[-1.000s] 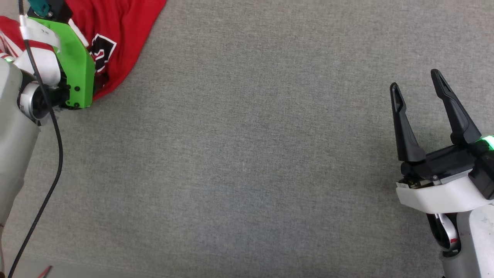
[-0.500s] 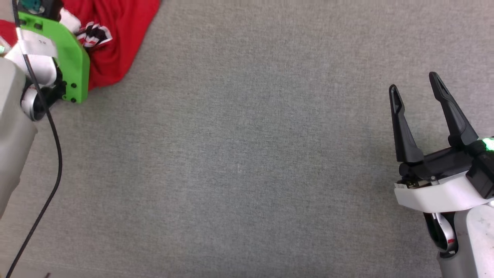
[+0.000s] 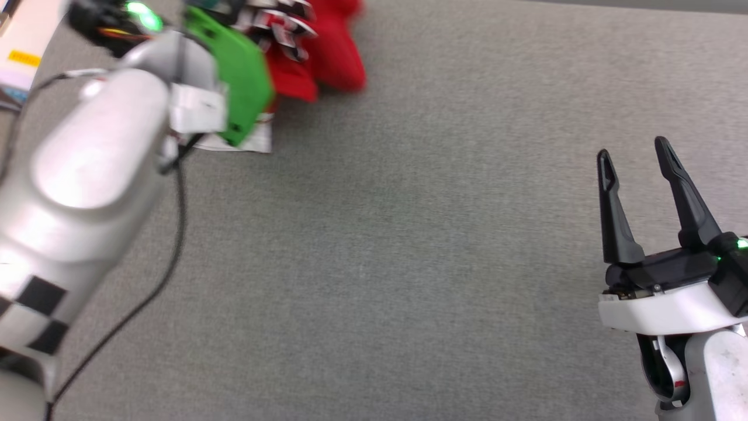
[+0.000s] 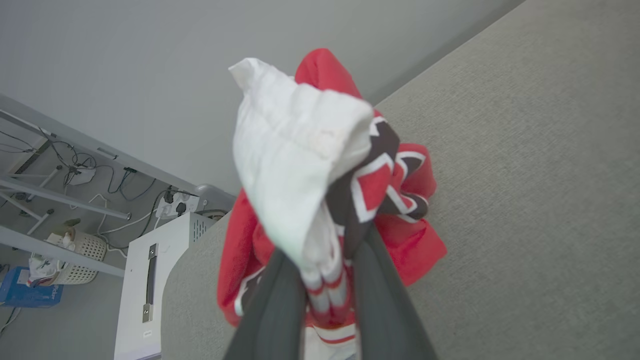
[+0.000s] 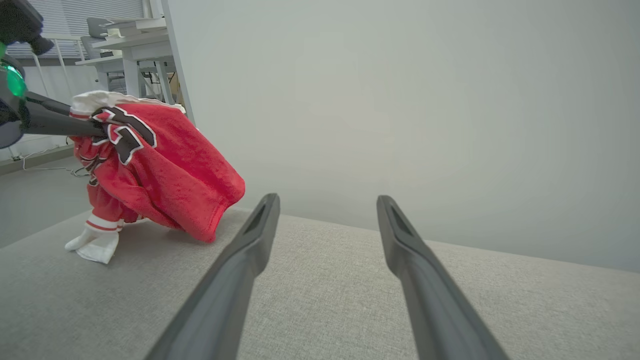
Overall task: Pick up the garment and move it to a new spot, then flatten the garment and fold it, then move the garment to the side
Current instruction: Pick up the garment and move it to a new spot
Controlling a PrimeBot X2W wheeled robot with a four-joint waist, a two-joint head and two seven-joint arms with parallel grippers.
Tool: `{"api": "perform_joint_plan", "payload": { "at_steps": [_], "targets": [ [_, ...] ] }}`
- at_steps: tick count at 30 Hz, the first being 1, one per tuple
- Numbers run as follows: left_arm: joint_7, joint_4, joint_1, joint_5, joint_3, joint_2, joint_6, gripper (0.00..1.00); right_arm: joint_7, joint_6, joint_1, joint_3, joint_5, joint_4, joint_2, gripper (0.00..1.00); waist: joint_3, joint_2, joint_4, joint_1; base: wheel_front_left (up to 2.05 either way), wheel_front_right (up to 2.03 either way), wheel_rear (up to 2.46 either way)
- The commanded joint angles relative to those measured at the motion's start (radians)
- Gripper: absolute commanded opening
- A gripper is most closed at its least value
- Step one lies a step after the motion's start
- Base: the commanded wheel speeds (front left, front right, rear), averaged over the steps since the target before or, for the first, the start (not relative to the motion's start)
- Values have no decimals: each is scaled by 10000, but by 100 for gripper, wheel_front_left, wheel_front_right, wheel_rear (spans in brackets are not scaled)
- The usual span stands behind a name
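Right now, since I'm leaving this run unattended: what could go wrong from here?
The left hand pinches just a bunched fold of the shirt, so the cloth may slip out mid-carry. One white sleeve rests on the grey surface, so it could drag and leave the shirt crumpled, harder to flatten.

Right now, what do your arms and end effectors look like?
Left arm: pale grey shell, black-and-white checker patch, black cable, green bracket. Left end effector: two long dark fingers. Right end effector: two long black tapered fingers on a white wrist housing with a green light.
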Motion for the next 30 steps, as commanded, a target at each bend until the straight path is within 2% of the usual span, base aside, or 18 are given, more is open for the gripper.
{"api": "perform_joint_plan", "payload": {
  "at_steps": [1,8,14,17,20,23,27,30],
  "targets": [
    [-148,-182,-158,84,-145,-308,-15,0,-46,-9,160,-93,26,1,41,100,-463,0,-517,0,0,0,0],
    [-662,-635,58,263,-1400,-1866,-15,0,-46,-9,333,-736,-30,-126,264,100,-531,0,-1401,0,0,0,0],
    [-900,-104,421,255,-2998,-3371,-15,0,-46,-9,277,-1236,-83,-276,423,100,-192,0,-2114,0,0,0,0],
    [-988,317,767,318,-3487,-4063,-15,0,-46,-9,213,-1283,-110,-339,490,100,87,0,-2418,0,0,0,0],
    [-1046,637,1124,548,-3616,-4448,-15,0,-46,-9,130,-1325,-110,-356,545,100,356,0,-2623,0,0,0,0],
    [-549,451,1964,1373,-3631,-4683,-15,0,-46,-9,67,-1345,-108,-324,598,100,617,0,-2784,0,0,0,0],
    [184,17,3027,2170,-3635,-4751,-15,0,-46,-9,-91,-1226,-135,-251,644,100,826,0,-2960,0,0,0,0],
    [375,-409,3437,2166,-3636,-4757,-15,0,-46,-9,-149,-1241,-166,-209,669,100,862,0,-2978,0,0,0,0]
  ]
}}
